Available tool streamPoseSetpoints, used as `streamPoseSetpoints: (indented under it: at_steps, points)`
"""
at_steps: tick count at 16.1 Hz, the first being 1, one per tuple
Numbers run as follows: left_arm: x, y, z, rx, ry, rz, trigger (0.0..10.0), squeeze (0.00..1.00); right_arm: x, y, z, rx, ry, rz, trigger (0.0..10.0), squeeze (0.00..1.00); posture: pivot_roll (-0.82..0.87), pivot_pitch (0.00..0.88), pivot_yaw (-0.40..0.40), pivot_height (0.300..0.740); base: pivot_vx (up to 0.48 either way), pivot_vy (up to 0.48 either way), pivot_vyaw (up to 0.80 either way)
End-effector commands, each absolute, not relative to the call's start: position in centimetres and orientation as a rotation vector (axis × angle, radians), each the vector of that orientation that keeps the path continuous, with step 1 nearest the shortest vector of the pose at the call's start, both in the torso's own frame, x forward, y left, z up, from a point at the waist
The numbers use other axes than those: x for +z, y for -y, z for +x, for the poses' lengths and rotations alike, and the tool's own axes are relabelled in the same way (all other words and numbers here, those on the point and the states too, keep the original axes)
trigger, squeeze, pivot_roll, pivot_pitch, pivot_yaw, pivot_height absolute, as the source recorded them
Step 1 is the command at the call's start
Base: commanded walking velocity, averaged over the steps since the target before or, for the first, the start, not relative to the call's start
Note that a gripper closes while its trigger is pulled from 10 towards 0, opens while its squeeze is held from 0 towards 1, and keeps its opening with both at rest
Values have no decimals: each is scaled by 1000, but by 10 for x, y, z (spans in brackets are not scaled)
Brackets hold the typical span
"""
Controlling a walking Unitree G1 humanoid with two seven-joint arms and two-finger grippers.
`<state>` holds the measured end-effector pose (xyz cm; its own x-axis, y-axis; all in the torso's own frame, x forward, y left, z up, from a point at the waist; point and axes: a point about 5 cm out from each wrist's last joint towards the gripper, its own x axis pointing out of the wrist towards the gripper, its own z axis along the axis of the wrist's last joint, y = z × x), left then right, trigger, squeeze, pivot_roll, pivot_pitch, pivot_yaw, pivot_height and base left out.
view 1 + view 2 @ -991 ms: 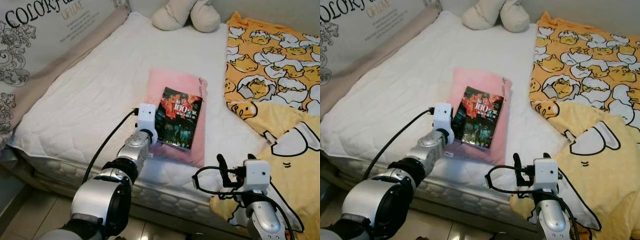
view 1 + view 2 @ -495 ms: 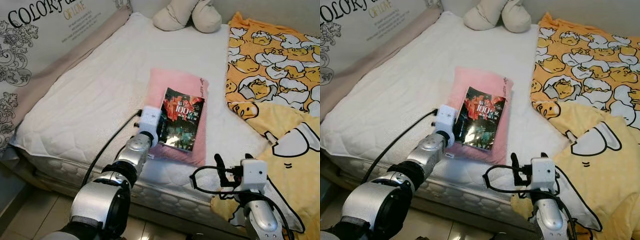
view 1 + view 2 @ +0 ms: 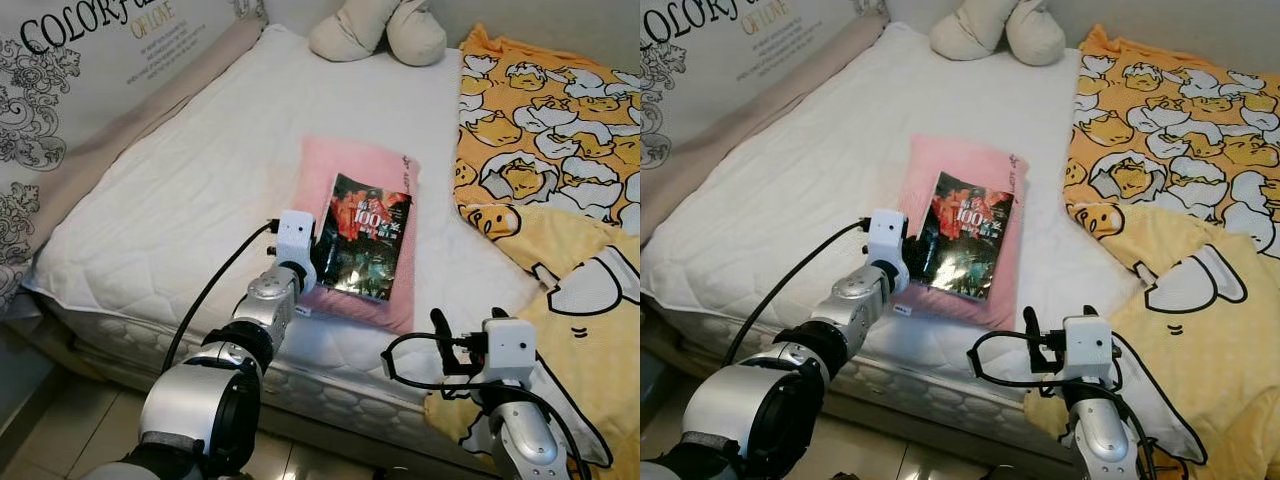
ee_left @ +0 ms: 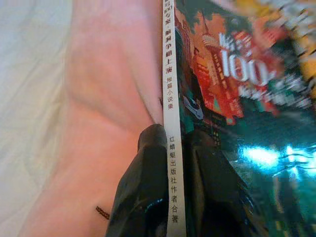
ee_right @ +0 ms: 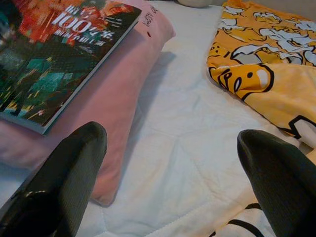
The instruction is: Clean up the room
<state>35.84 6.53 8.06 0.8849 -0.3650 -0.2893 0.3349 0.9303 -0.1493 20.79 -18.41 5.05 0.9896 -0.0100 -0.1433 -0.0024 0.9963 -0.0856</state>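
Note:
A glossy dark book point(image 3: 364, 238) with red and white print lies on a pink pillow point(image 3: 345, 165) in the middle of the white mattress point(image 3: 190, 190). My left gripper point(image 3: 318, 262) is at the book's left edge. In the left wrist view its black fingers point(image 4: 148, 177) are shut on the white spine of the book point(image 4: 237, 98), one against the pillow side and one on the cover. My right gripper point(image 3: 455, 345) hovers by the bed's front edge, right of the pillow. In the right wrist view it point(image 5: 168, 187) is open, with nothing between the fingers.
A yellow egg-print blanket point(image 3: 545, 150) covers the right side of the bed and hangs over the front edge. A beige plush toy point(image 3: 378, 30) lies at the far end. A printed wall panel point(image 3: 70, 70) runs along the left. Tiled floor point(image 3: 60, 440) shows below the mattress.
The left gripper has nudged in against the book's spine and the book's near left edge sits slightly higher. The right arm has hardly moved. The camera shifted a little.

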Motion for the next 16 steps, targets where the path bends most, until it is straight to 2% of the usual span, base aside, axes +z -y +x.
streamPoseSetpoints:
  at_steps: [1, 3, 5, 9, 12, 13, 14, 16]
  points:
    - [102, -59, 368, -393, -243, -132, 0, 0, 53, 187, 208, -18, -144, -84, 10000, 0, -211, 0, 35, 740, 0, 0, 0]
    - [154, -48, 384, -495, -21, -124, 0, 0, 50, 187, 208, -16, -153, -80, 10000, 0, -176, 0, 32, 740, 0, 0, 0]
    - [172, -53, 389, -509, 48, -128, 0, 0, 48, 186, 212, -4, -156, -79, 10000, 0, -159, 0, 29, 740, 0, 0, 0]
    - [157, -63, 387, -480, -3, -121, 0, 0, 48, 182, 221, 27, -149, -79, 10000, 0, -134, 0, 19, 740, 0, 0, 0]
    - [139, -68, 383, -416, -79, -184, 0, 0, 47, 182, 222, 35, -154, -83, 10000, 0, -129, 0, 11, 740, 0, 0, 0]
    - [141, -86, 386, -336, -44, -56, 0, 0, 47, 184, 222, 23, -145, -75, 10000, 0, -132, 0, 17, 740, 0, 0, 0]
    - [144, -96, 389, -298, -29, -24, 0, 0, 50, 185, 222, 11, -135, -75, 10000, 0, -137, 0, 24, 740, 0, 0, 0]
    - [162, -133, 393, -234, 75, 6, 0, 0, 68, 194, 228, -61, -53, -45, 10000, 0, -139, 0, 40, 740, 0, 0, 0]
